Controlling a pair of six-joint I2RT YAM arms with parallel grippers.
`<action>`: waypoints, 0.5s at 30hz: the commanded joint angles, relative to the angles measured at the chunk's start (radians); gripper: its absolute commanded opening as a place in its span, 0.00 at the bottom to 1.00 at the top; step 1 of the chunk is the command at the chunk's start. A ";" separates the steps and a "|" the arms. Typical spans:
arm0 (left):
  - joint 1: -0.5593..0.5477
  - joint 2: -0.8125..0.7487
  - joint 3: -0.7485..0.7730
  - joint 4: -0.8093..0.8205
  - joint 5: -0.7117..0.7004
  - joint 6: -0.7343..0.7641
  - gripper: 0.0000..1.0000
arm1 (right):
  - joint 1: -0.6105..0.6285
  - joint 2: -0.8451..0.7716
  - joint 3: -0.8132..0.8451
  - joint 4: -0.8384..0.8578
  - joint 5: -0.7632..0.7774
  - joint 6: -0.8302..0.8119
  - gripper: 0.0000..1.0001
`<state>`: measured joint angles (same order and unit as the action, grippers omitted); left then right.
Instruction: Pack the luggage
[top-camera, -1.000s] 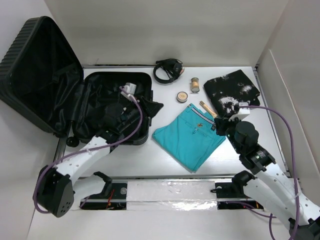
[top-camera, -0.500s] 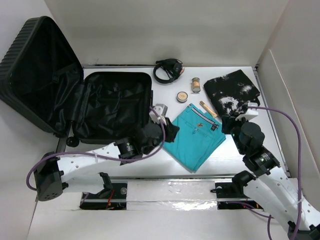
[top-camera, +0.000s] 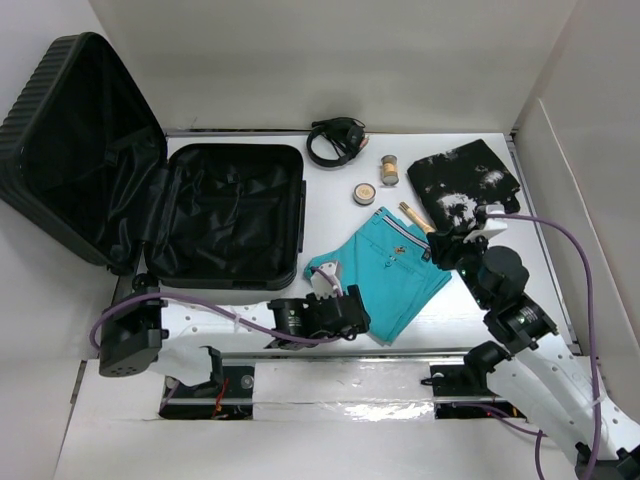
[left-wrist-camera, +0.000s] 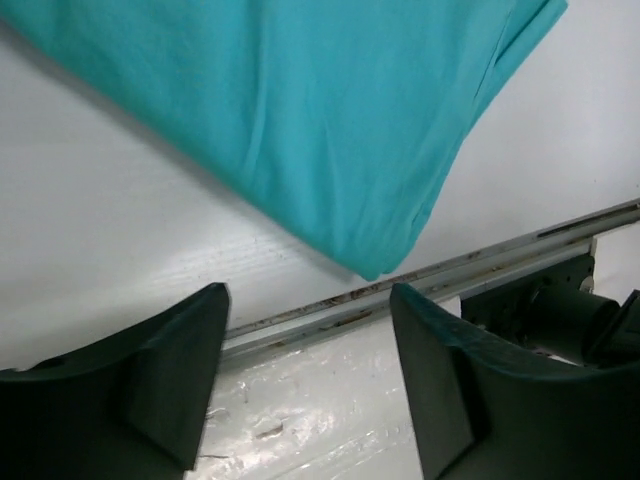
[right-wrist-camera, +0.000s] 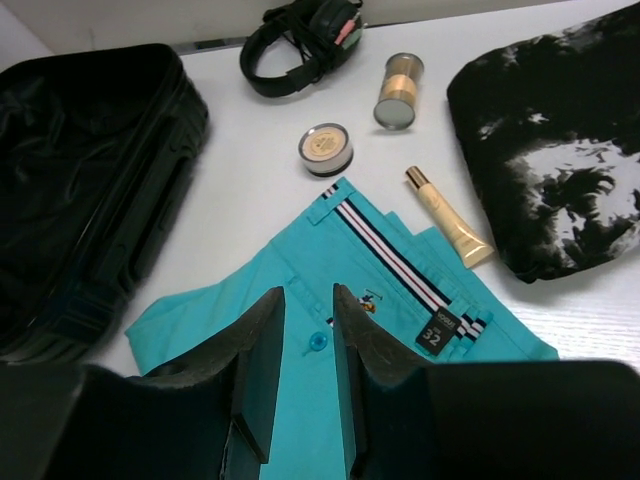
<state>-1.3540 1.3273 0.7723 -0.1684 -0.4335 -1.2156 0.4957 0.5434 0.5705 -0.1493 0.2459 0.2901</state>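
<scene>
Top view: the luggage (top-camera: 230, 215) lies open at the far-left of the table (top-camera: 500, 310), the biggest thing here. It has a black ribbed hard shell w/ rounded corners. The lid (top-camera: 80, 150) is tilted up to the left, the base tray lies flat, and crumpled black lining shows in both halves. A small black wheel sits at its near-left corner. My left gripper (top-camera: 350, 312) is low over the table just near-right of the luggage, at the near edge of the teal shorts (top-camera: 385, 275). My right gripper (top-camera: 445, 245) hangs well right of the luggage, at the shorts' waistband side. Black headphones (top-camera: 333, 140) lie just past its far-right corner. Further right are a bottle (top-camera: 390, 168), a round jar (top-camera: 365, 192), a gold tube (top-camera: 415, 218) and a black-and-white shirt (top-camera: 465, 180). The table is white w/ plain white walls round it. Left wrist view: my left gripper (left-wrist-camera: 310, 330) has its fingers wide apart w/ nothing between them, above bare table and a metal rail (left-wrist-camera: 400, 285). The shorts' folded corner (left-wrist-camera: 380, 265) is just ahead; the luggage is out of shot. Right wrist view: my right gripper (right-wrist-camera: 308, 310) shows only a narrow gap, gripping nothing, over the shorts' button area. The luggage (right-wrist-camera: 80, 180) sits at left, lining visible; the other items lie to its right.
</scene>
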 joint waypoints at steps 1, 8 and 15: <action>-0.010 0.029 -0.018 -0.048 -0.004 -0.196 0.66 | -0.008 -0.025 -0.018 0.051 -0.068 -0.011 0.32; 0.042 0.156 0.027 -0.016 -0.062 -0.216 0.72 | -0.008 -0.097 -0.026 0.042 -0.169 -0.035 0.33; 0.075 0.304 0.093 -0.025 -0.073 -0.266 0.63 | -0.008 -0.138 -0.031 0.030 -0.227 -0.040 0.34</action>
<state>-1.2911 1.5703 0.7998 -0.1604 -0.4541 -1.4040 0.4957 0.4248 0.5404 -0.1490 0.0734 0.2668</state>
